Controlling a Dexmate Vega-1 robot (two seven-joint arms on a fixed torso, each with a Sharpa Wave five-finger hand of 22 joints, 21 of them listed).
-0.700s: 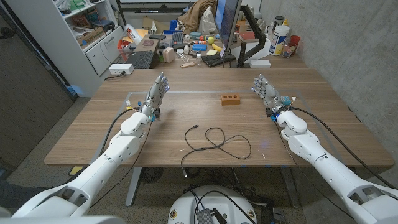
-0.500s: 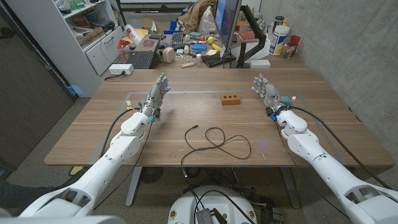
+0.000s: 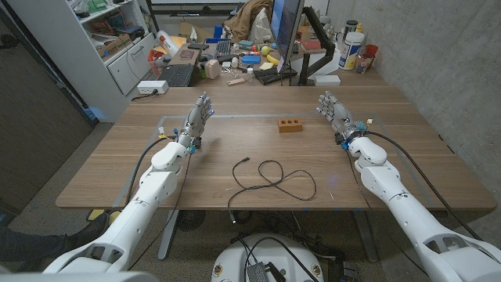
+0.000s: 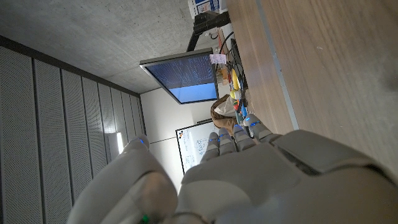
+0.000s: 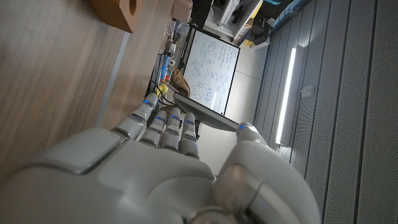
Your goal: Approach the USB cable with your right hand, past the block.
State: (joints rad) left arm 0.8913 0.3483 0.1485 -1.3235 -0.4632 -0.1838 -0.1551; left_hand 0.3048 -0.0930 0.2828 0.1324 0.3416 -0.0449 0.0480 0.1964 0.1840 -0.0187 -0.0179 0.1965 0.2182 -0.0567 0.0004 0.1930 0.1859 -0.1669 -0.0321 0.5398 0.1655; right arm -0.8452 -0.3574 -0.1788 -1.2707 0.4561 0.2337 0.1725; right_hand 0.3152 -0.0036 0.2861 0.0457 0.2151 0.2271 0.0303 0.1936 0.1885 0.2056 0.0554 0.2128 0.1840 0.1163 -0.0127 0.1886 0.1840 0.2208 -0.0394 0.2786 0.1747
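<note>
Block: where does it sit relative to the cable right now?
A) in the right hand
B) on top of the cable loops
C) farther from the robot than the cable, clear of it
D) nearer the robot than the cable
C: in the head view the block lies beyond the cable, with bare table between them.

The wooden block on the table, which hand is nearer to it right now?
Right. The right hand stands beside the block on the robot's right with a short gap; the left hand is farther off on the other side.

Even, bright indoor light, soft faint shadows, sharp head view, wide-angle edge distortion.
</note>
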